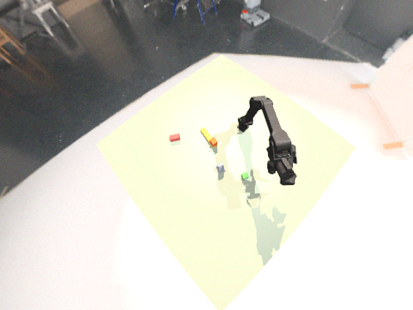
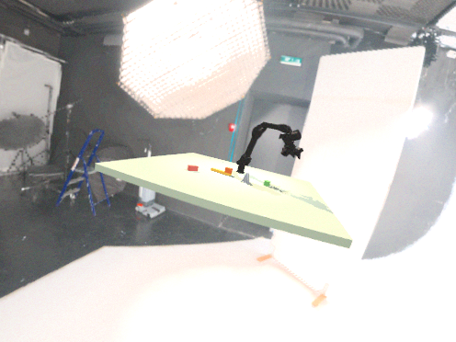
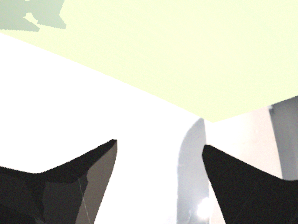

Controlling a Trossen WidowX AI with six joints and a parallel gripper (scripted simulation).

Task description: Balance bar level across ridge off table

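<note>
The yellow bar [image 1: 206, 133] [image 2: 218, 171] lies low on the table, with an orange block [image 1: 213, 142] [image 2: 228, 170] at one end; I cannot tell whether the block rests on the bar or touches its end. The small grey ridge [image 1: 221, 168] [image 2: 246, 179] stands on the table apart from the bar, with its peak up and nothing on it. My gripper [image 1: 287, 180] [image 2: 300, 154] [image 3: 161, 148] is open and empty, high above the table and far to the right of the bar and ridge. The wrist view shows neither of them.
A green cube [image 1: 245, 176] [image 2: 267, 183] sits to the right of the ridge. A red block [image 1: 175, 137] [image 2: 192, 168] lies left of the bar. The pale green table [image 1: 166, 187] [image 2: 276, 207] [image 3: 175, 60] ends at a corner in the wrist view. The arm's base stands behind the ridge.
</note>
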